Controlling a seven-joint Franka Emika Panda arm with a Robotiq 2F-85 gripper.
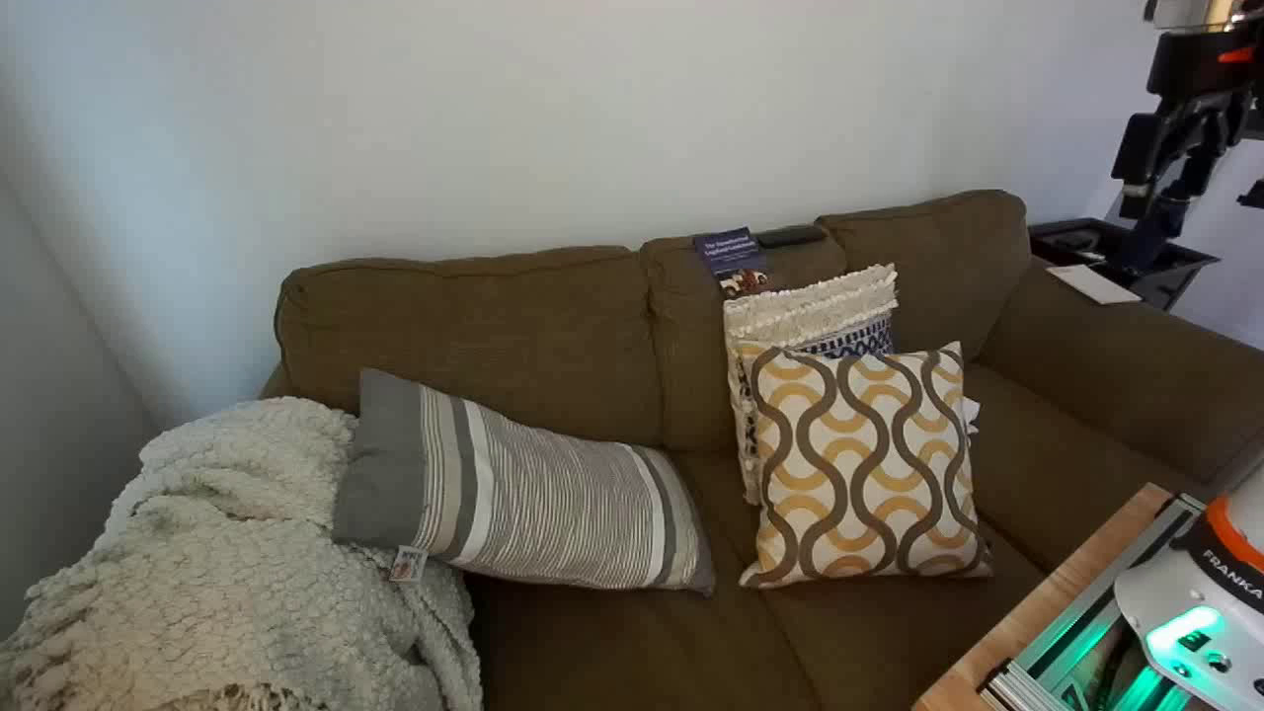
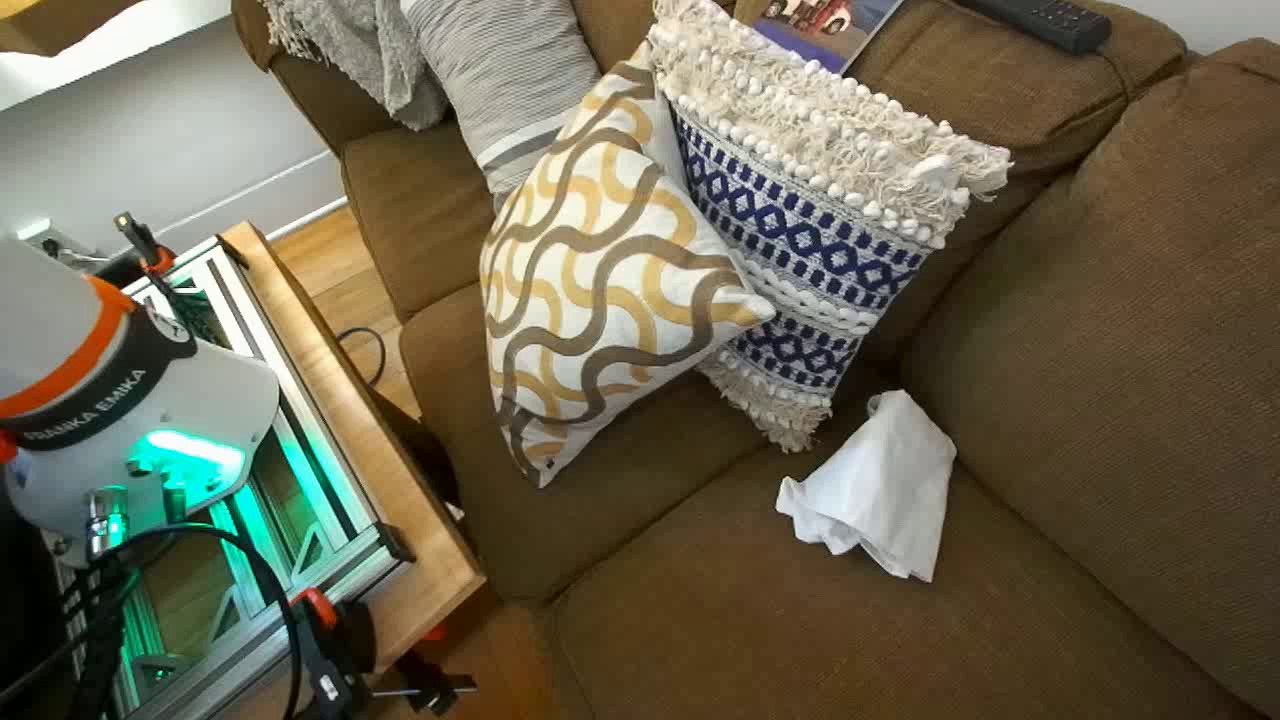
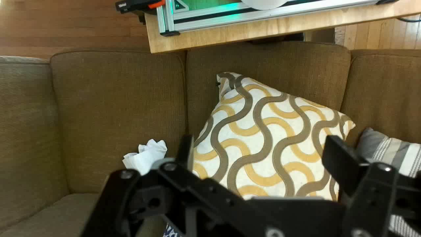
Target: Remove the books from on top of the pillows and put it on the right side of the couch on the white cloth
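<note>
Resting upper middle in an exterior view: the book (image 1: pixel 731 262), against the back of the couch (image 1: pixel 474 316), lower edge hidden behind the fringed pillow (image 1: pixel 815 314). My fingers (image 3: pixel 338 161) stand spread, nothing between them. Likely trouble: the book looks thin, so a poor pinch could slide it down behind the pillow; the remote (image 1: pixel 790 237) beside it might get knocked. The white cloth (image 2: pixel 880 490), right of centre, looks crumpled; the book could tip there. Couch weave brown, probably soft; pale wall (image 1: pixel 494 128) across the top.
</note>
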